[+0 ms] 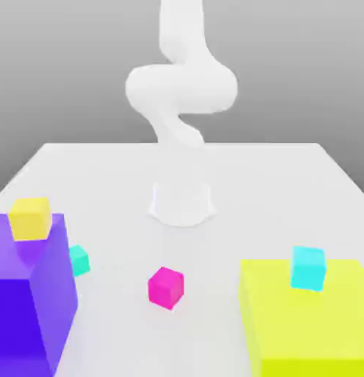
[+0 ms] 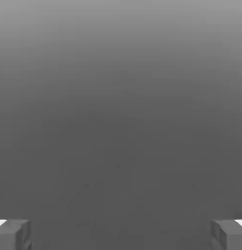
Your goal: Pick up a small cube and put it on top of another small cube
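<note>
My bench spreads white beneath my arm, which rises from its base at the far middle and coils upward. On the exterior view's left stands the big purple block, on the right the big yellow block. A small yellow cube sits on top of the purple block, and a cyan-blue cube sits on top of the yellow one.

The magenta cube rests on the bare bench between the two big blocks, well apart from both. The teal-green cube I must lift lies on the bench just beside the purple block's right face, possibly touching it; I cannot tell from this angle.

My tool is released: in the hand view both fingertips stand wide apart with nothing between them, looking out at plain grey.

What could go wrong, as I judge it: the teal-green cube is tucked so near the purple wall that a finger coming down on that side may strike the block or nudge the cube away. I might also take the cyan-blue cube by mistake, the colours being close.

A cube has no long axis; the teal-green one sits flat, turned slightly so a corner edge faces the camera
</note>
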